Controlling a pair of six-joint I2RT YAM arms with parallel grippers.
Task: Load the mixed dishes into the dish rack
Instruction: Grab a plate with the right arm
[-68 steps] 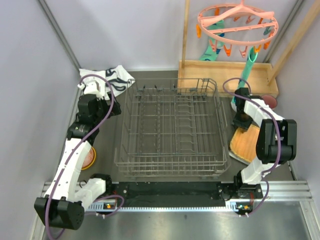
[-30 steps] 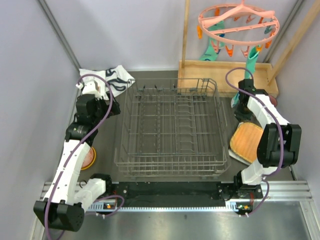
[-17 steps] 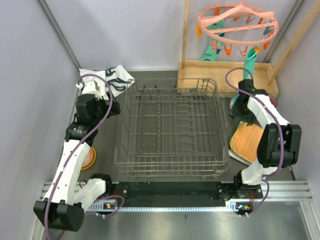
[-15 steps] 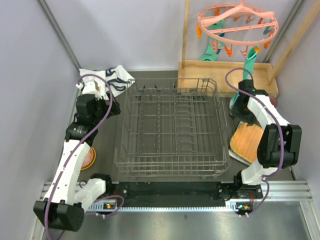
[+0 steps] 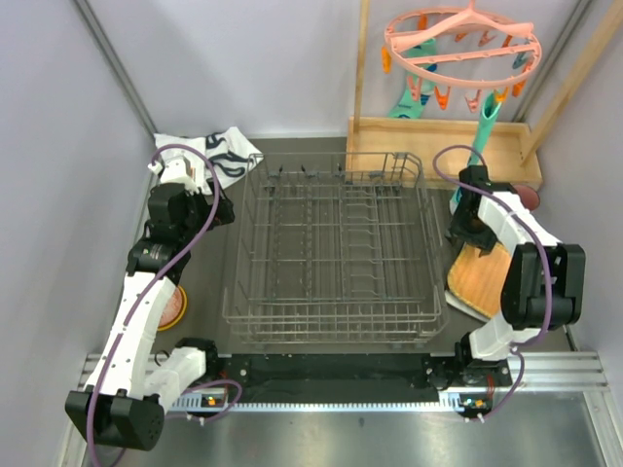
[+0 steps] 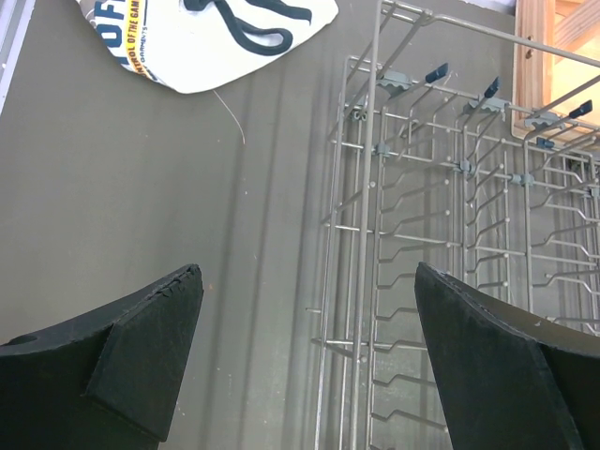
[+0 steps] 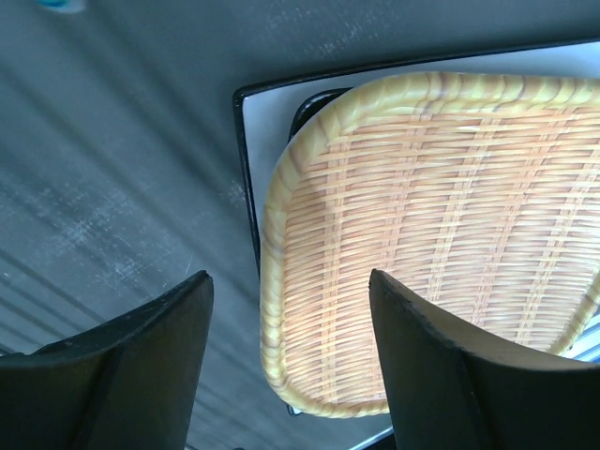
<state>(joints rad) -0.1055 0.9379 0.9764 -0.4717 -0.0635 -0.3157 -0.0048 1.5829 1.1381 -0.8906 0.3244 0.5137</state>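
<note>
The right pincer (image 7: 291, 319), half open, hovers over the yellow woven rounded-square plate (image 7: 441, 216) and should next pinch its rim; the left pincer (image 6: 309, 319) gapes wide.

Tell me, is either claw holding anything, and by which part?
Nothing is held. Both claws are open: the right claw hangs over the yellow plate, the left claw over the table beside the dish rack.

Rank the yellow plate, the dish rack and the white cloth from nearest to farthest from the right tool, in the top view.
1. yellow plate, directly under the right tool.
2. dish rack, beside it, mid-table.
3. white cloth, far left corner.
</note>
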